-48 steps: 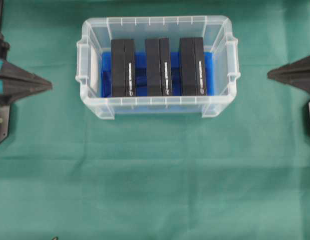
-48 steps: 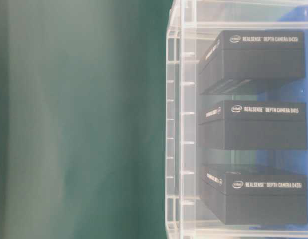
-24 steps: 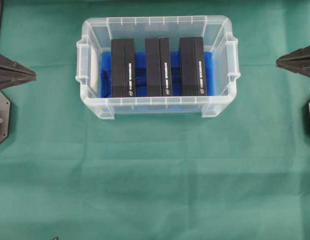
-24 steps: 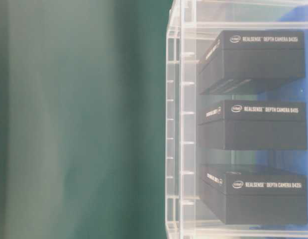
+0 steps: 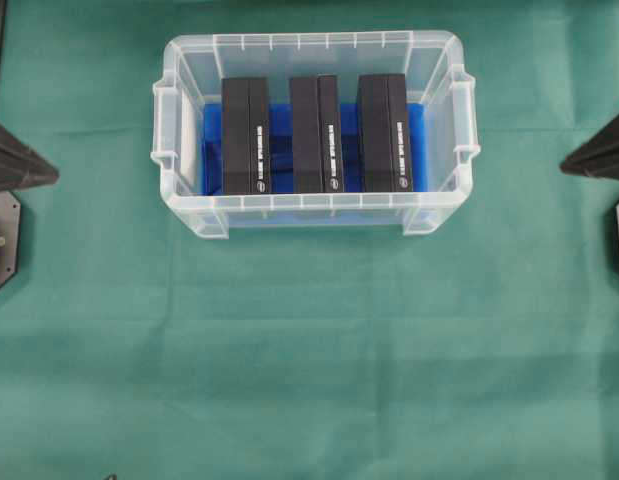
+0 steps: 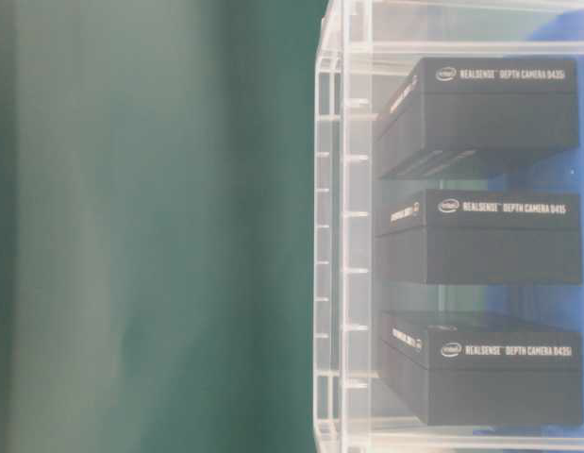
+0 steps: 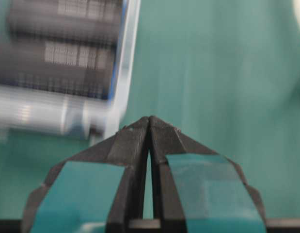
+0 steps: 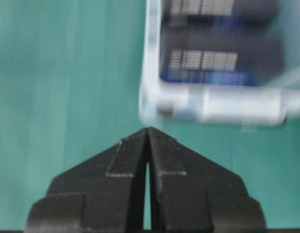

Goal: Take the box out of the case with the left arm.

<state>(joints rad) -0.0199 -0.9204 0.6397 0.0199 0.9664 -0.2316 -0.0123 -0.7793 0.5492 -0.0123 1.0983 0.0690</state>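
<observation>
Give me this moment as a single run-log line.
left gripper: shut, empty, off the case | right gripper: shut, empty | three black boxes in case, untouched | removal: not started

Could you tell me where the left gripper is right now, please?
The left gripper sits at the overhead view's far left edge, shut, above the green cloth well clear of the case.

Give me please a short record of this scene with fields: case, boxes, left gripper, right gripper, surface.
case: clear bin with blue floor, at the far middle of the cloth
boxes: three black boxes inside, side by side, apart from each other
left gripper: shut, holding nothing, outside the case
right gripper: shut, holding nothing, outside the case
surface: green cloth
</observation>
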